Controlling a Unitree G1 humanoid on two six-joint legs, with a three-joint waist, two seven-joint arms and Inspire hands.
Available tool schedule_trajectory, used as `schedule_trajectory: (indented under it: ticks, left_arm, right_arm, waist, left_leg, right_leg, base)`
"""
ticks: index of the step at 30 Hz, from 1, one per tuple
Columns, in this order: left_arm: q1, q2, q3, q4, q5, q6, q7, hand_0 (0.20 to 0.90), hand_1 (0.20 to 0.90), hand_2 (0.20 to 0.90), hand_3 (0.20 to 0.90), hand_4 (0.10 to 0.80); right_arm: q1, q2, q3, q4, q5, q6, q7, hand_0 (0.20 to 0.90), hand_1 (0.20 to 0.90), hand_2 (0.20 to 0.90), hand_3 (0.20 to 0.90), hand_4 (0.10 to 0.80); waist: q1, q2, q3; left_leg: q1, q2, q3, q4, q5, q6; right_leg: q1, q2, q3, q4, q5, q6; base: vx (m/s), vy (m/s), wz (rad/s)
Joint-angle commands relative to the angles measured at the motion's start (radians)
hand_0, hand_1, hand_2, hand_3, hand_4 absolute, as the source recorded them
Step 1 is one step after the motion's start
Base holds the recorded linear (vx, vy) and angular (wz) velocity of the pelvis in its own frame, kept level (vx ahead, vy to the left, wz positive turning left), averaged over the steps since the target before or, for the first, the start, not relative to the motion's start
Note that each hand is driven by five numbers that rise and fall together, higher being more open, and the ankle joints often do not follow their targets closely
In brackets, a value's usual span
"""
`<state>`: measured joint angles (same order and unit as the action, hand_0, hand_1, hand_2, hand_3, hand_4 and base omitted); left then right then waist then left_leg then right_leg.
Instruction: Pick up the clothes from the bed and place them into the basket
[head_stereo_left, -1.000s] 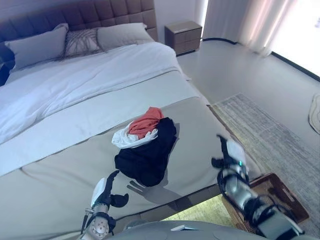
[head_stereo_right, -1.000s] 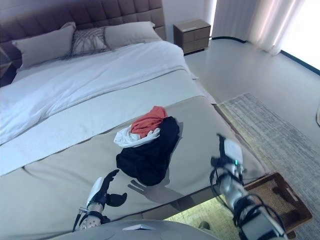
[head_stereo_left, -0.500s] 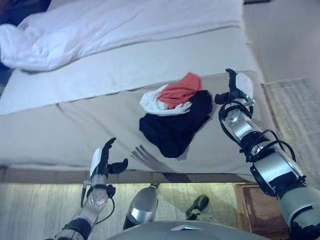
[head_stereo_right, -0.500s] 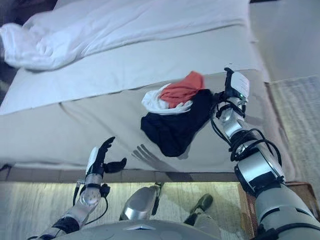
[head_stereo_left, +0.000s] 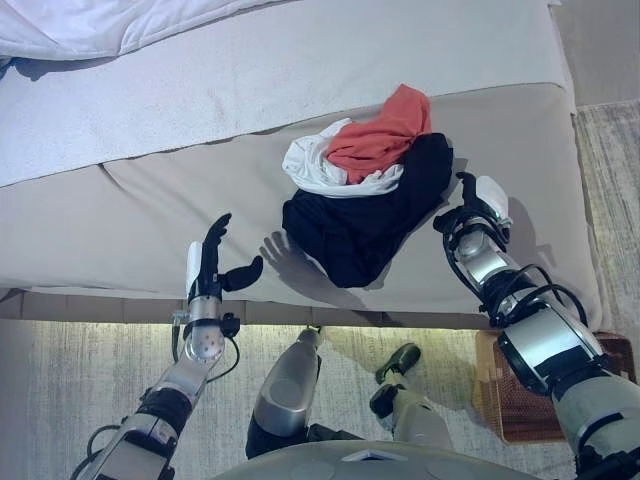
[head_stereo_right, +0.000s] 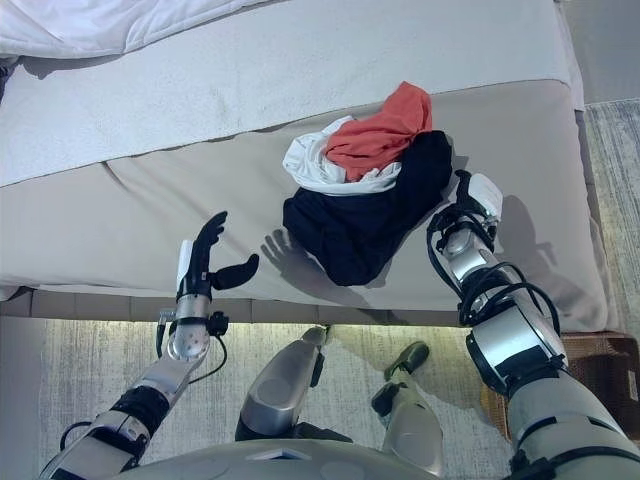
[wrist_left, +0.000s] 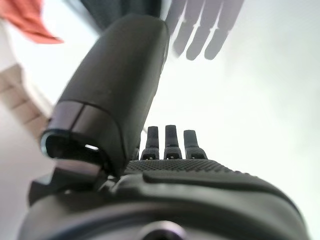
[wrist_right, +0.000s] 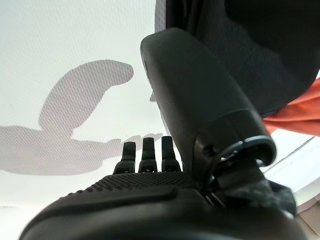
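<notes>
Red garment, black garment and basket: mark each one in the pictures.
red garment (head_stereo_left: 385, 135), left eye view, middle of the cloth atop the pile
black garment (head_stereo_left: 365, 225), left eye view, its broad centre
basket (head_stereo_left: 520, 415), left eye view, woven inside beside the right arm

Basket (head_stereo_left: 545, 400) mostly hidden behind right arm, cut by frame edge.

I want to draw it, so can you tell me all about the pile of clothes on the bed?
The pile of clothes is a soft, crumpled heap of three pieces: a big black one at the bottom, a white one on it, and an orange-red one on top. It lies on the bed's beige cover, near the foot edge. The right hand is open right beside the black cloth, not gripping it.
</notes>
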<state>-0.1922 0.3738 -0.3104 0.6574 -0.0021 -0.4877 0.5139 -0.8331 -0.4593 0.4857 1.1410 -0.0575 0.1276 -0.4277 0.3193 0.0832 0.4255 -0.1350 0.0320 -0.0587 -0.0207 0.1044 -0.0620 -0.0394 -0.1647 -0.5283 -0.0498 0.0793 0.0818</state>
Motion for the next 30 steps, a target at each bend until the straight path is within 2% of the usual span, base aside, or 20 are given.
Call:
schedule_trajectory:
  ticks: [1,5,9,20,24,25,26,27,30]
  left_arm:
    - [-0.012,0.077,-0.018,-0.106,-0.049,-0.098,0.048,0.900,0.900,0.900,0.900,0.800]
    - [-0.027,0.068,-0.037,-0.126,-0.052,-0.098,0.046,0.900,0.900,0.900,0.900,0.800]
    - [-0.026,0.073,-0.056,-0.156,-0.062,-0.095,0.059,0.900,0.900,0.900,0.900,0.800]
    - [0.022,0.092,-0.052,-0.277,-0.106,-0.086,0.079,0.900,0.900,0.900,0.900,0.800]
    - [0.039,0.098,-0.044,-0.285,-0.120,-0.093,0.075,0.900,0.900,0.900,0.900,0.800]
    - [0.040,0.098,-0.041,-0.283,-0.122,-0.094,0.073,0.900,0.900,0.900,0.900,0.800]
    - [0.040,0.098,-0.039,-0.284,-0.125,-0.091,0.072,0.900,0.900,0.900,0.900,0.800]
    - [0.040,0.097,-0.037,-0.284,-0.125,-0.092,0.071,0.900,0.900,0.900,0.900,0.800]
    - [0.043,0.098,-0.036,-0.282,-0.125,-0.103,0.073,0.900,0.900,0.900,0.900,0.800]
  right_arm:
    - [-0.167,-0.028,0.044,-0.012,0.011,-0.022,-0.020,0.900,0.900,0.900,0.900,0.800]
    - [-0.230,-0.014,0.053,0.005,0.022,-0.022,-0.005,0.900,0.900,0.900,0.900,0.800]
    - [-0.283,-0.001,0.058,0.020,0.028,-0.034,0.001,0.900,0.900,0.900,0.900,0.800]
    - [-0.431,0.002,0.079,0.047,0.043,-0.027,0.028,0.900,0.900,0.900,0.900,0.800]
    - [-0.459,0.005,0.090,0.060,0.031,-0.022,0.037,0.900,0.900,0.900,0.900,0.800]
    - [-0.460,0.005,0.092,0.063,0.028,-0.021,0.040,0.862,0.862,0.862,0.856,0.756]
    - [-0.463,0.006,0.094,0.068,0.019,-0.020,0.034,0.636,0.636,0.636,0.593,0.493]
    - [-0.466,0.007,0.097,0.070,0.006,-0.016,0.022,0.300,0.300,0.300,0.200,0.100]
    - [-0.461,0.005,0.103,0.077,0.005,-0.015,0.010,0.300,0.300,0.300,0.200,0.100]
  waist:
    - [0.016,-0.012,0.053]
    - [0.035,-0.004,0.094]
    - [0.053,0.004,0.095]
    - [0.106,0.032,0.095]
    - [0.117,0.034,0.095]
    - [0.117,0.034,0.095]
    - [0.117,0.035,0.095]
    - [0.117,0.033,0.095]
    - [0.115,0.028,0.095]
  left_leg:
    - [-0.091,-0.010,0.021,0.149,-0.125,0.021]
    - [-0.147,-0.034,0.004,0.239,-0.148,0.033]
    - [-0.223,-0.054,-0.014,0.330,-0.181,0.051]
    - [-0.422,-0.098,-0.054,0.471,-0.208,0.087]
    - [-0.460,-0.102,-0.057,0.509,-0.221,0.095]
    - [-0.467,-0.103,-0.057,0.518,-0.224,0.097]
    - [-0.471,-0.104,-0.059,0.527,-0.227,0.100]
    - [-0.471,-0.102,-0.056,0.530,-0.229,0.100]
    - [-0.465,-0.098,-0.053,0.533,-0.232,0.101]
  right_leg:
    - [-0.080,-0.082,0.085,0.258,-0.176,-0.034]
    - [-0.126,-0.107,0.078,0.341,-0.192,-0.045]
    - [-0.194,-0.134,0.081,0.441,-0.215,-0.055]
    - [-0.390,-0.177,0.096,0.650,-0.266,-0.065]
    - [-0.427,-0.184,0.097,0.696,-0.278,-0.067]
    - [-0.433,-0.184,0.098,0.704,-0.280,-0.068]
    - [-0.439,-0.184,0.101,0.716,-0.282,-0.068]
    - [-0.438,-0.184,0.102,0.716,-0.283,-0.067]
    - [-0.429,-0.180,0.103,0.709,-0.279,-0.064]
  base:
    - [-0.116,0.009,-0.01]
    - [-0.105,0.024,0.03]
    - [-0.049,0.042,0.15]
    - [-0.042,0.048,0.13]
    - [-0.044,0.017,0.06]
    - [-0.041,0.010,-0.03]
    - [-0.034,0.002,-0.02]
    - [0.000,0.000,0.00]
    - [0.000,0.000,0.00]
